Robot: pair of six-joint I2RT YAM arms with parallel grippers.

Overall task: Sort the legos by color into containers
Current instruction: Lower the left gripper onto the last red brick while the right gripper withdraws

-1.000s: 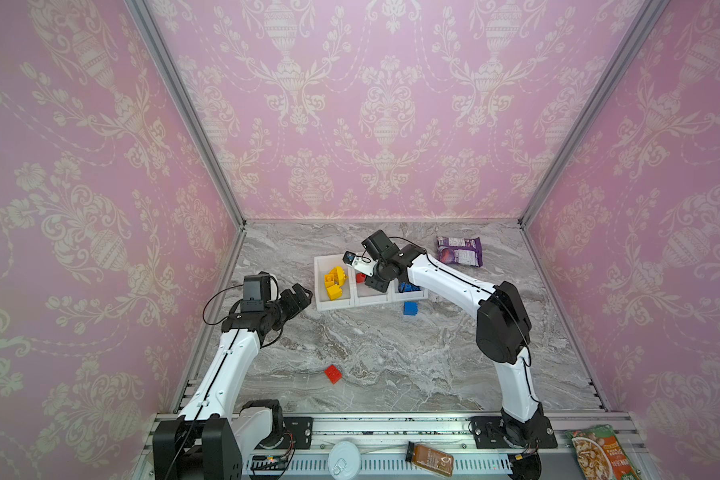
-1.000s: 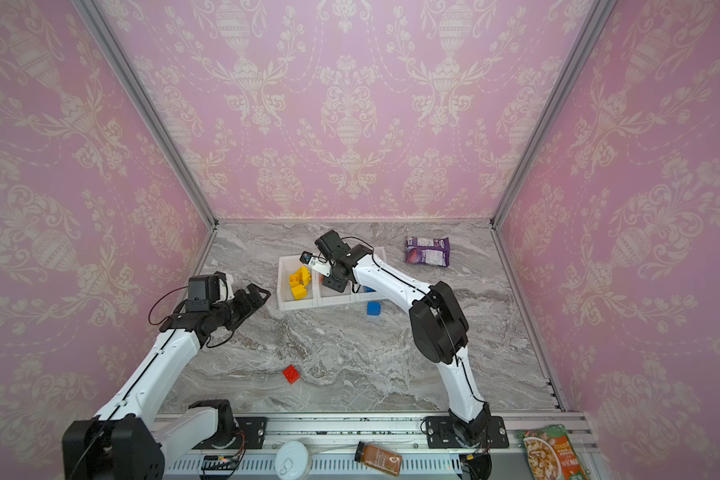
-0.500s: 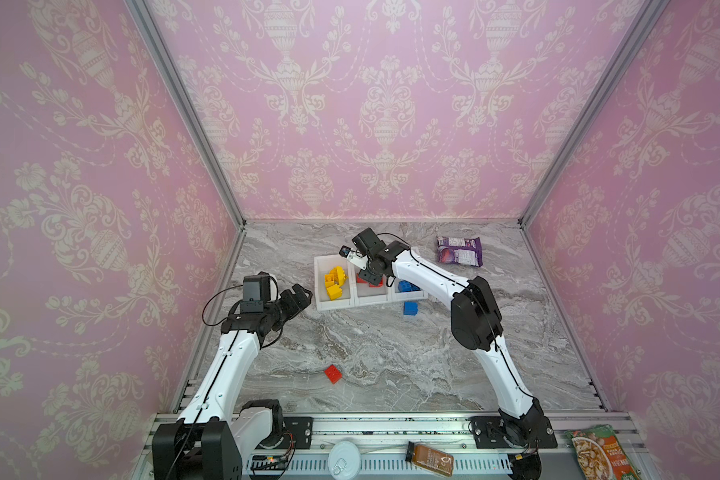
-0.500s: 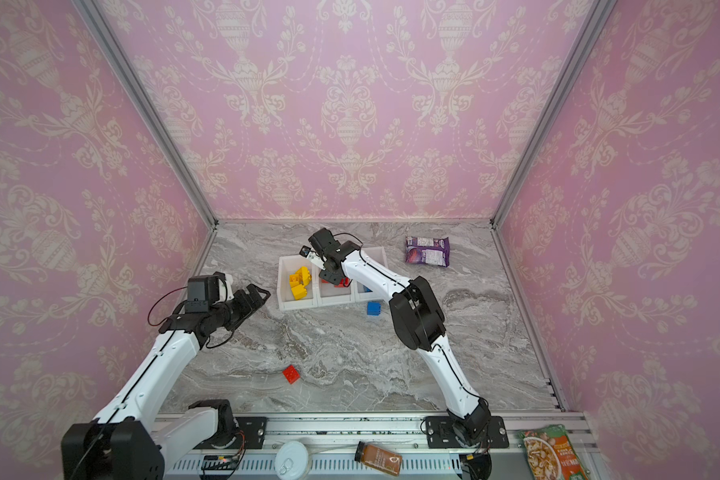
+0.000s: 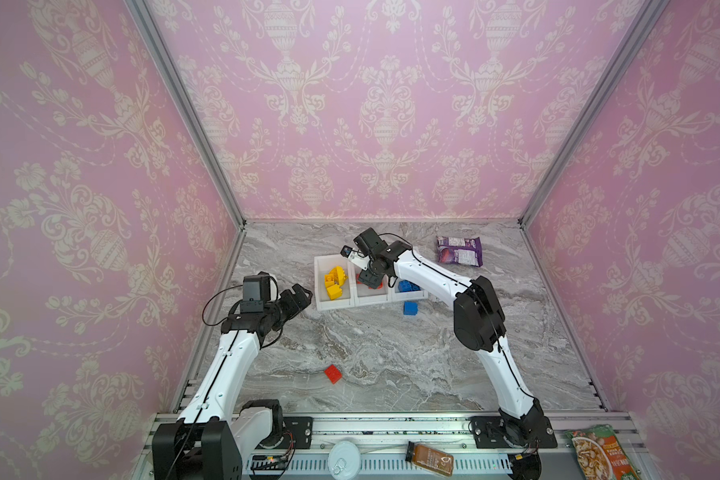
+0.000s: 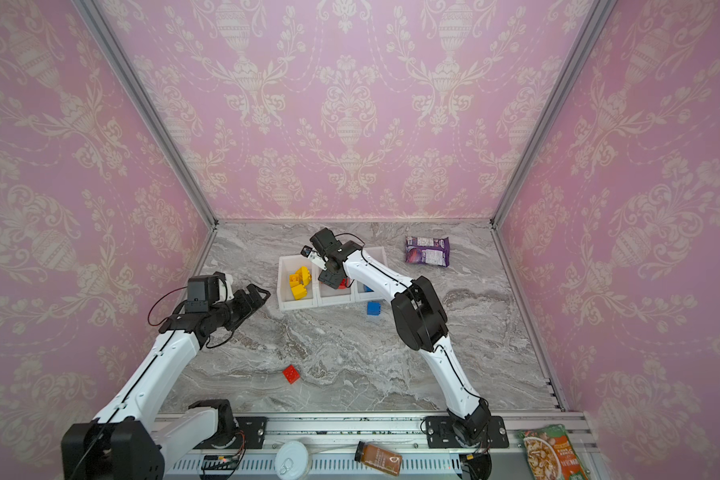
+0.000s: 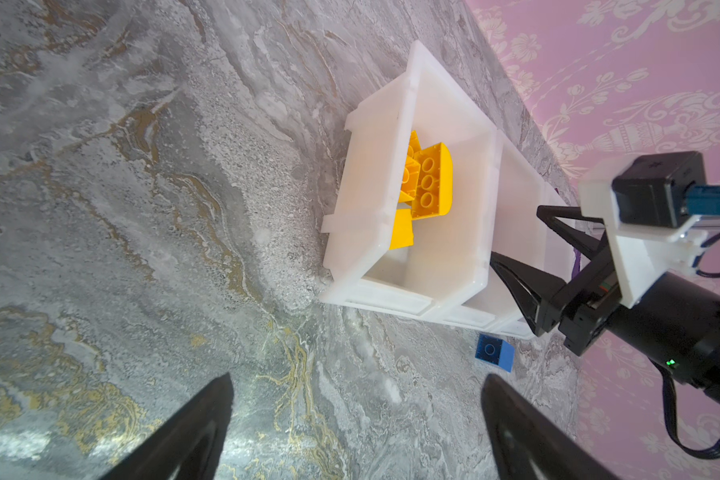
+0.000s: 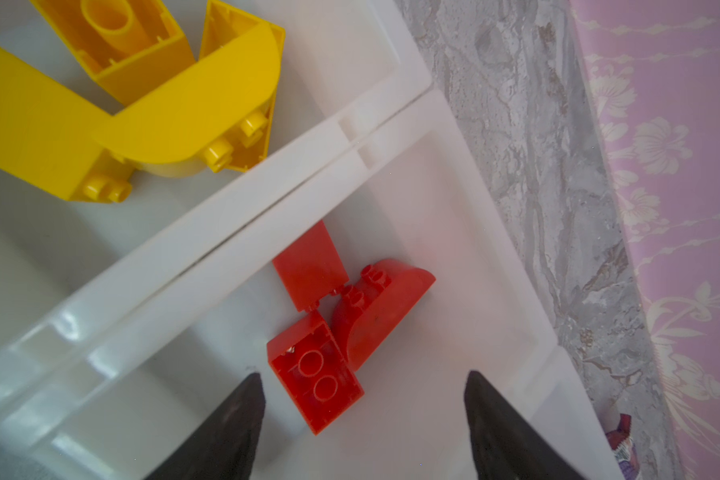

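Over the last second the right arm has swung its elbow across, and the right gripper (image 8: pixel 362 376) has let its fingers part. They now stand spread above the middle bin (image 8: pixel 454 199), pinching nothing. Just under them a red brick (image 8: pixel 316 386) sits on the bin floor, touching two more red bricks (image 8: pixel 350 299) beside it.

The three white bins (image 5: pixel 333 305) stand joined in a row near the back of the table (image 5: pixel 391 353). In both top views the yellow bricks (image 5: pixel 334 282) are piled in the bin on the left, and blue bricks (image 5: pixel 406 286) show in the one on the right, partly hidden by the right arm.

Sorting looks mostly done, each bin holding a single color as far as can be seen. Two pieces are still out: a loose blue brick (image 5: pixel 410 308) just in front of the bins, and a loose red brick (image 5: pixel 333 373) well apart from them, toward the front of the table.

The left gripper (image 7: pixel 357 378) hangs beside the yellow end of the row, fingers spread wide and empty. A purple snack packet (image 5: pixel 459 250) lies off by the back wall, no part of the job.
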